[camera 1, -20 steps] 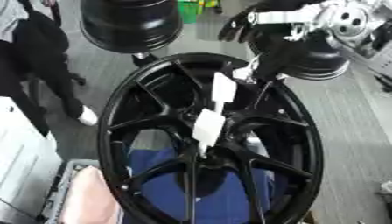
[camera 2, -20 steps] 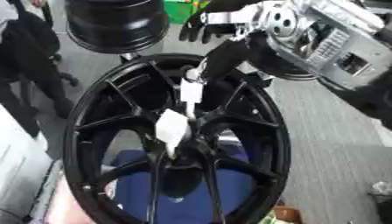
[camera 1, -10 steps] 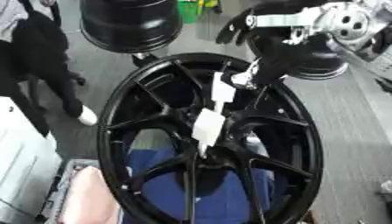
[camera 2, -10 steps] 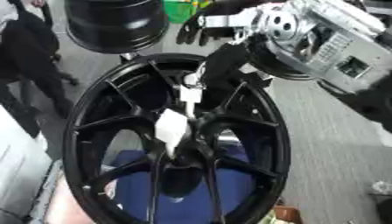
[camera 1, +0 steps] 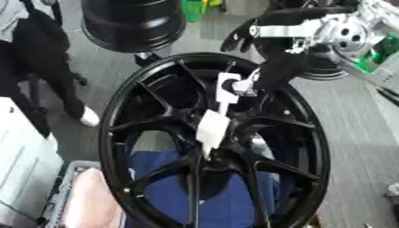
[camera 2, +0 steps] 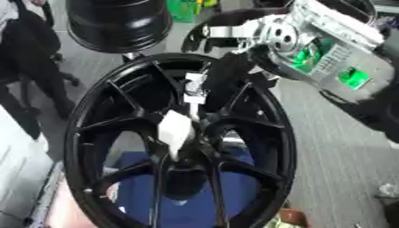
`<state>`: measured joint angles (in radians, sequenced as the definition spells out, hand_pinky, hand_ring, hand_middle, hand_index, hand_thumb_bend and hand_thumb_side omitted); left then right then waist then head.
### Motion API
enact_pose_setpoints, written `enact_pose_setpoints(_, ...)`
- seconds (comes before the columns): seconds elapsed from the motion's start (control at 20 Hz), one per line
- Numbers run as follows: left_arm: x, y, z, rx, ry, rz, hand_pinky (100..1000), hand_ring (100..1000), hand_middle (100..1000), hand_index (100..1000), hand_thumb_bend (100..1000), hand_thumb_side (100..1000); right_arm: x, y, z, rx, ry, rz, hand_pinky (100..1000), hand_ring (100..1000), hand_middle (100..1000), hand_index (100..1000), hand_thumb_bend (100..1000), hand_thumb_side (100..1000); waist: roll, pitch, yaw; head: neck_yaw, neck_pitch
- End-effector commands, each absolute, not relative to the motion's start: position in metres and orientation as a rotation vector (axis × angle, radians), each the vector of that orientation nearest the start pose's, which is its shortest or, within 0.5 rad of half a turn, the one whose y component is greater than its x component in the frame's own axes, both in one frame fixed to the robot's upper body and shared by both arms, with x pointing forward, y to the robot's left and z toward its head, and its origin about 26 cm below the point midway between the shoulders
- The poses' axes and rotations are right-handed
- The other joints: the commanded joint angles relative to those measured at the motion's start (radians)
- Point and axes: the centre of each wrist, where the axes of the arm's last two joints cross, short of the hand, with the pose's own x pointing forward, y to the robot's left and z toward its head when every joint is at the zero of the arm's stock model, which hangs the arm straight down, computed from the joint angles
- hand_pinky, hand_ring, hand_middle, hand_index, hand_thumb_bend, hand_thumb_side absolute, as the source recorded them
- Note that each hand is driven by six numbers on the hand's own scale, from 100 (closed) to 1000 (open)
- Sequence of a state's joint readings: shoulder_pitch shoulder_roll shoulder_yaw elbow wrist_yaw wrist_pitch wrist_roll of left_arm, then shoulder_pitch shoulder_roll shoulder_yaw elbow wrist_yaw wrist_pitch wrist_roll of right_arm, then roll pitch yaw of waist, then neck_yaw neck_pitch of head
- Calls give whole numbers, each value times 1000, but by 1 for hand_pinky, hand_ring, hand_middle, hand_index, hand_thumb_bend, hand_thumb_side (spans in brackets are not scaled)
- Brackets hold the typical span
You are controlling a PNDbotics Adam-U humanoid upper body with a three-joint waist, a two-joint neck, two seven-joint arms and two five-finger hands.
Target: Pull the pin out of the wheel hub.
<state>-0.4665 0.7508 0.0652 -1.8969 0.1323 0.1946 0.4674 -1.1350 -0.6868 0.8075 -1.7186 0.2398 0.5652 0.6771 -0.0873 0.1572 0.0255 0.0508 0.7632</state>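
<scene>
The right robot hand point(camera 1: 274, 71) is open beside the white pin point(camera 1: 221, 111) above the black wheel hub point(camera 1: 214, 142).

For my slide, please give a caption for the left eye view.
Robot's right hand is open beside the white pin above the black wheel hub.

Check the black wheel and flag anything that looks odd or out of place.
Two white block-headed pins are on the black wheel: a larger white pin over the hub and a smaller pin above it, by the right hand. No damage stands out.

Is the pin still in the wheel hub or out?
Cannot tell: the white pin lies over the hub, its lower end hidden.
</scene>
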Motion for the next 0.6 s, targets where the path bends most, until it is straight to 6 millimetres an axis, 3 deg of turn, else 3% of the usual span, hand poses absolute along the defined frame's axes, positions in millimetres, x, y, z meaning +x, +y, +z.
enact_pose_setpoints(0.05, 310, 328, 301, 753, -2281, -51, 660, 627, 582, 734, 519, 561, 343, -117, 302, -406, -1014, 1718, 911, 890, 885, 912, 314, 521, 7, -11, 0, -3, -8)
enact_pose_setpoints(0.6, 309, 328, 303, 748, -2289, -36, 662, 628, 582, 734, 517, 562, 353, -117, 292, -372, -986, 1715, 909, 889, 883, 912, 339, 551, 5, 3, 10, -7, -15)
